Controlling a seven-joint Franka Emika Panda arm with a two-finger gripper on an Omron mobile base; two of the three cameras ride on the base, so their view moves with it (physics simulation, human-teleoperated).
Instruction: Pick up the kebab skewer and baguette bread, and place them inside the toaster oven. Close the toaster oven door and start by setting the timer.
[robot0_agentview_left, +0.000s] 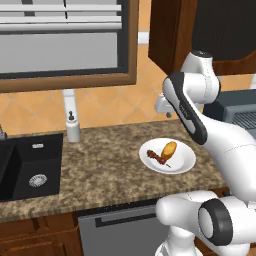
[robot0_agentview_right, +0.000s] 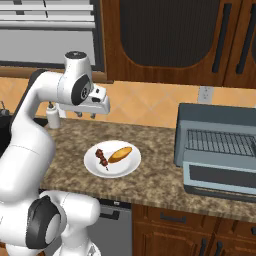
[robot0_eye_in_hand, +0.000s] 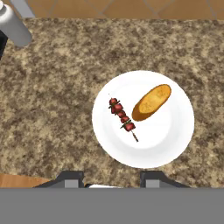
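A white plate lies on the granite counter. On it the kebab skewer sits to the left and the golden baguette bread to the right, apart from each other. My gripper hangs high above the plate's near edge, open, with nothing between its fingers. From the right base view the gripper hovers up and left of the skewer and bread. The toaster oven stands to the right, its door dropped open and the wire rack showing.
A black sink is set in the counter at the left, with a soap dispenser behind it by the wall. Dark wood cabinets hang above. Bare granite lies between plate and oven.
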